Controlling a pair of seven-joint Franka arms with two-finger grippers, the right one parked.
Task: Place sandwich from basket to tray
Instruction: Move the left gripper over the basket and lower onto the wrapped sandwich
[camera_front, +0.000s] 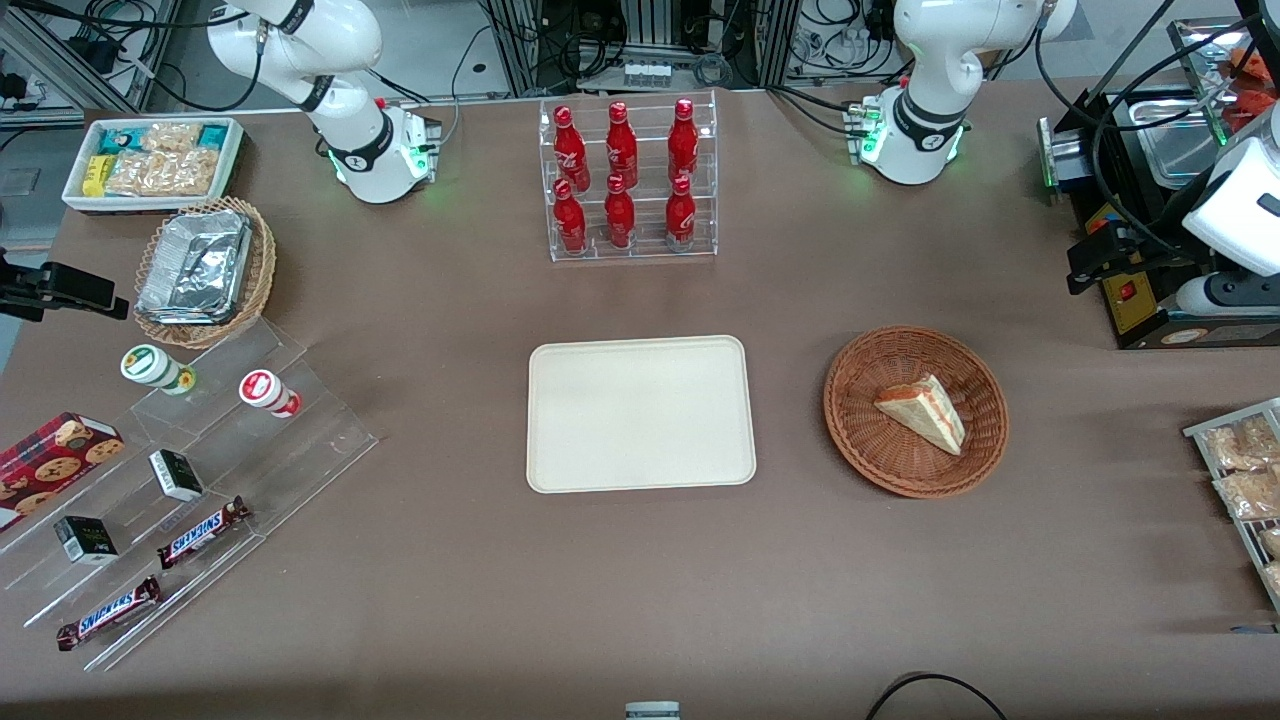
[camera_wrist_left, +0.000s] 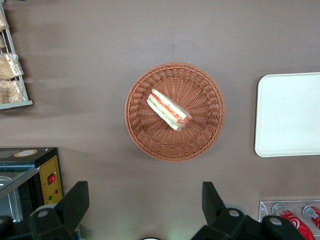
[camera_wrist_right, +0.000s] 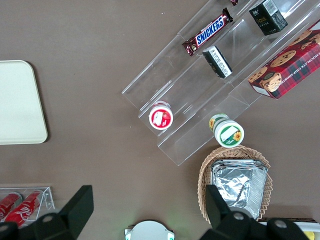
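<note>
Left wrist view: gripper spread wide above basket; sandwich inside.

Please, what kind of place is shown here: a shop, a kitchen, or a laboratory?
Probably a robot lab set up like a snack shop: cables and equipment frames line the table's edge, with bottles and Snickers bars on display racks. The gripper hangs open above the basket.

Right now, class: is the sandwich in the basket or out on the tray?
In the basket: the sandwich lies on its weave, the tray is bare, and the open gripper hangs above.
</note>
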